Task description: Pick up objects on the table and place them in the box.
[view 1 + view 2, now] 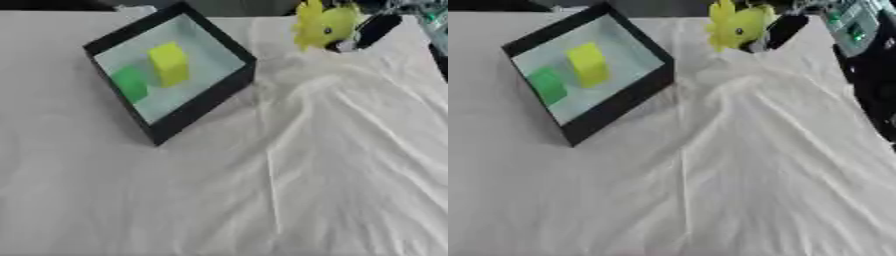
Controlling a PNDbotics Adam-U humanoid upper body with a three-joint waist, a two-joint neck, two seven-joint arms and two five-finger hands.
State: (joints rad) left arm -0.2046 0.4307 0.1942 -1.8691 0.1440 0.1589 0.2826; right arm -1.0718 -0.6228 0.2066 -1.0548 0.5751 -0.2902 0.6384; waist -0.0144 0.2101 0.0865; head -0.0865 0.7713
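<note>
**Fingers wrapped on a yellow toy, up beside the box**

Fingers (pixel 785 30) of the right hand (pixel 776 32) are curled around a yellow soft-looking toy (pixel 737 25), and they hold it in the air at the far right of the table, above the cloth. What kind of toy it is, I cannot make out; I see only a yellow body with a small dark spot and a point standing up. Its long axis seems nearly level, a little tilted. It hangs on the left side of the dark fingers, so it is on the side that faces the box.

From the toy, the black square box with pale inside (pixel 206 97) lies to the left and nearer to the camera, not far away. I judge the next move must carry the toy leftward over the near black wall and then let it go.

Inside the box stand two things already: a yellow block (pixel 169 63) and a green block (pixel 130 84), just beside each other. The wrinkled white cloth (pixel 332 165) covers the table. The left hand shows in no view.
</note>
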